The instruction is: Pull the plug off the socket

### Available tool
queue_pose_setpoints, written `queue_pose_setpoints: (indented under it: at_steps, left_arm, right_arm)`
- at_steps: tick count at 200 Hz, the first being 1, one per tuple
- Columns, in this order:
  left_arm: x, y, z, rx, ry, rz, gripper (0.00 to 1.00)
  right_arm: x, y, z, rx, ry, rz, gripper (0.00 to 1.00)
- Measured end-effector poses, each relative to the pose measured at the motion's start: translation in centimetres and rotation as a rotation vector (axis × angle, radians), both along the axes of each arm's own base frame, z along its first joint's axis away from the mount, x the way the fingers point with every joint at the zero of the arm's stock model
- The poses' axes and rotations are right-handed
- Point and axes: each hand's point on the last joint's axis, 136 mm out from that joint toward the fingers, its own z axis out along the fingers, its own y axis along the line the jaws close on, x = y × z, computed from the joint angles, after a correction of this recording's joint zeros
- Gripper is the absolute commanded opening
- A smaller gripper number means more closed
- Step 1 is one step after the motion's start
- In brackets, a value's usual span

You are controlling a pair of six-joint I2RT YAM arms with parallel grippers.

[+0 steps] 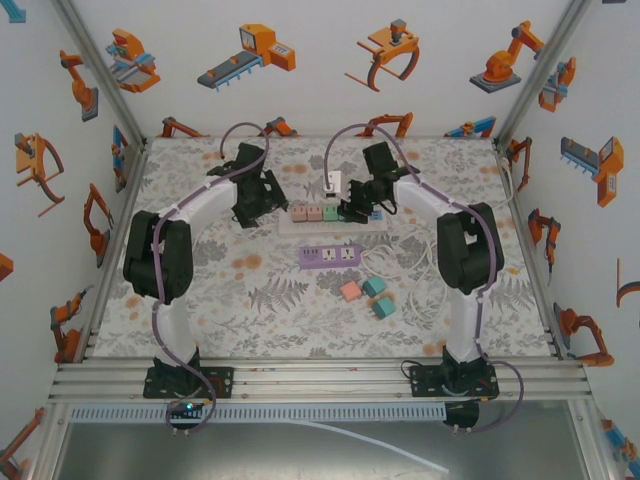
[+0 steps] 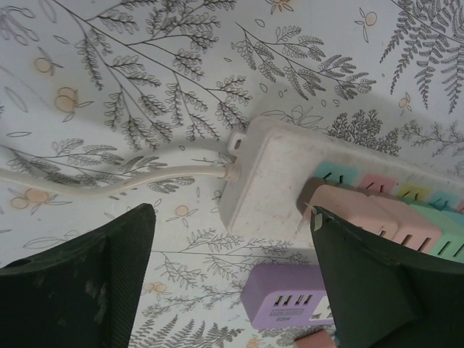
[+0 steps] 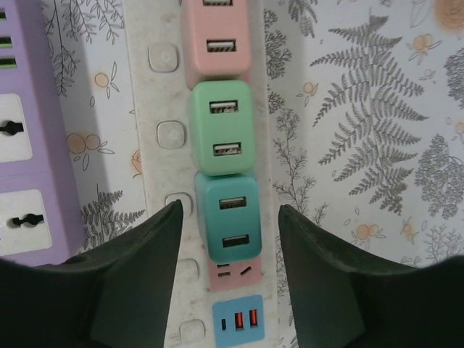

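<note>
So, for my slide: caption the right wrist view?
Open right gripper framing the teal plug in the white strip.

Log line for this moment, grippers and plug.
left gripper: open, over white power strip, cord end | right gripper: open, straddling teal plug | plug: seated

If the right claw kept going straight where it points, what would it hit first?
Likely the teal square USB plug in the white power strip; the open right gripper is centred on it, depth unclear.
</note>
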Motion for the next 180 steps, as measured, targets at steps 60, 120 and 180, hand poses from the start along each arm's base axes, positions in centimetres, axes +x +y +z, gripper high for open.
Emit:
queue_pose_setpoints:
  at_steps: [60, 120, 180]
  left_arm:
    - [-0.1, -1.2, -2.8, -0.037, 0.066, -0.028, 0.6]
    - [-0.1, -2.0, -3.6, -0.075, 0.078, -0.039, 0.53]
    - [-0.1, -2.3, -3.8, -0.109, 0.076, -0.033, 0.51]
  right_arm:
    - [-0.2, -0.2, -0.6, -0.02, 0.004, 0.014, 0.4]
    - [-0.2, -0.1, -0.6, -0.028, 0.0, 0.015, 0.28]
    - [-0.3, 0.1, -0.3, -0.034, 0.037, 0.015, 0.0]
